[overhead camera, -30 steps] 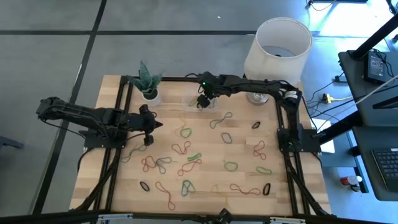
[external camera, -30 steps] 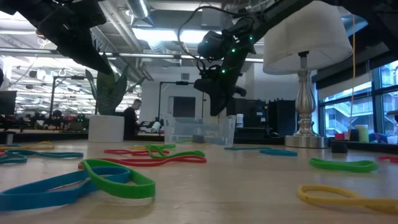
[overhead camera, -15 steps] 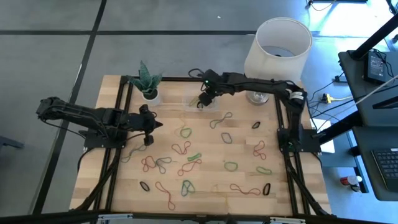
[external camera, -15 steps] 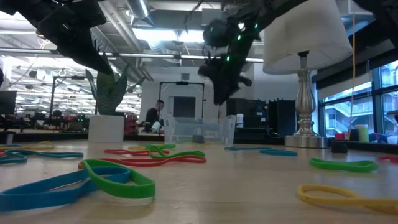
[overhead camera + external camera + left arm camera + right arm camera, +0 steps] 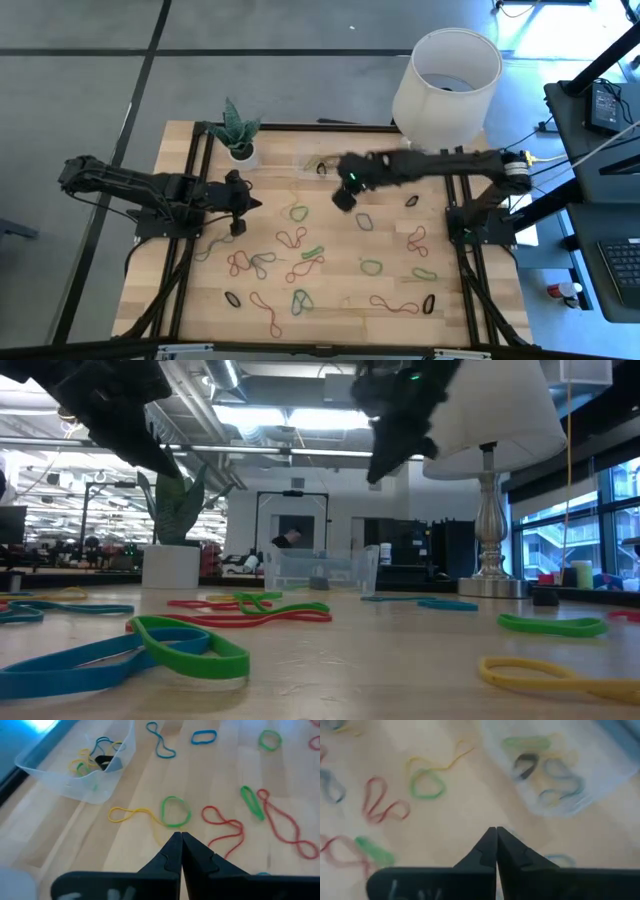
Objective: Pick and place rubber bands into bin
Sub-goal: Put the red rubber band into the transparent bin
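Low view, bottom left: green and blue thin elastic rubber bands lie nearest on the pale wooden table; more are scattered across the table's middle. Behind them, frame centre: small shallow clear plastic bin holding several bands. Right gripper, fingers clenched and empty, hangs above the table just beside the bin. Left gripper, frame left, clenched, empty. White lamp at top right.

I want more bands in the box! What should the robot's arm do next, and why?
Probably open the shut, empty right gripper and lower it onto a nearby loose band such as the blue rubber loop. The small clear plastic bin already holds several bands, and many remain on the wooden table.
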Robot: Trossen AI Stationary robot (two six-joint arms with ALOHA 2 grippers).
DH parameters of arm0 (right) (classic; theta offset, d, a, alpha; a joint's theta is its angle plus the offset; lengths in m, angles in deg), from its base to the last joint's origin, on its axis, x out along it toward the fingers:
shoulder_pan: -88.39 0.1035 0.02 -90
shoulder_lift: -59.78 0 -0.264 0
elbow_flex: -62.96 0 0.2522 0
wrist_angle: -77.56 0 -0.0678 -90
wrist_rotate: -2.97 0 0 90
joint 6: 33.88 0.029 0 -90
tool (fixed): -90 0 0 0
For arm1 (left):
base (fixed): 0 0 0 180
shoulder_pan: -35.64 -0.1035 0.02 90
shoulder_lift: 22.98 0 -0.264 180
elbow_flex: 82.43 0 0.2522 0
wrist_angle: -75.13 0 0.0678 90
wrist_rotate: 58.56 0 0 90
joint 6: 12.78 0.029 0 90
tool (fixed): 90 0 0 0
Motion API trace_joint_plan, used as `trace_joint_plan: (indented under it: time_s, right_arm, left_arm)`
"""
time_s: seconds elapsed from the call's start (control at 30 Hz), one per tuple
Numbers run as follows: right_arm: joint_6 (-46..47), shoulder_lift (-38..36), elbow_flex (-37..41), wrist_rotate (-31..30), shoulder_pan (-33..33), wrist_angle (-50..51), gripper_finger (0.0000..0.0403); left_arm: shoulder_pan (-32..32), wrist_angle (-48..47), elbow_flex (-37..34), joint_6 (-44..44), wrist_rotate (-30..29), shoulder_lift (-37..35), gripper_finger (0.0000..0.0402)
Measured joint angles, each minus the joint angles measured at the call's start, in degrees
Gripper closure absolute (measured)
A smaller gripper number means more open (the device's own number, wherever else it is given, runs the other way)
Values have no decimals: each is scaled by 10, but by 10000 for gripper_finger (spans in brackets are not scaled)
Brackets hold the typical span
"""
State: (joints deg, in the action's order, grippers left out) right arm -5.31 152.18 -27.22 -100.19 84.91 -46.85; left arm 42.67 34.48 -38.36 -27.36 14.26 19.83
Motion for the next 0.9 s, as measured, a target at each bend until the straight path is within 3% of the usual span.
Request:
trace_joint_plan:
  time_s: [0.13, 0.3, 0.53, 0.7, 0.9]
  right_arm:
    - [50, -84, 124, -2, 58, -71, 400]
    - [109, -185, 242, -1, 116, -85, 401]
    - [164, -308, 349, -1, 177, -79, 399]
    - [160, -365, 398, -3, 195, -71, 399]
    - [131, -394, 441, -3, 195, -72, 399]
  left_arm:
    - [0, -3, 26, -12, 6, 36, 400]
    - [1, -21, 86, -28, 10, 127, 400]
    - [30, -169, 221, -86, 8, 276, 400]
    - [56, -277, 287, -221, 22, 345, 394]
    - [102, -297, 291, -425, 40, 370, 358]
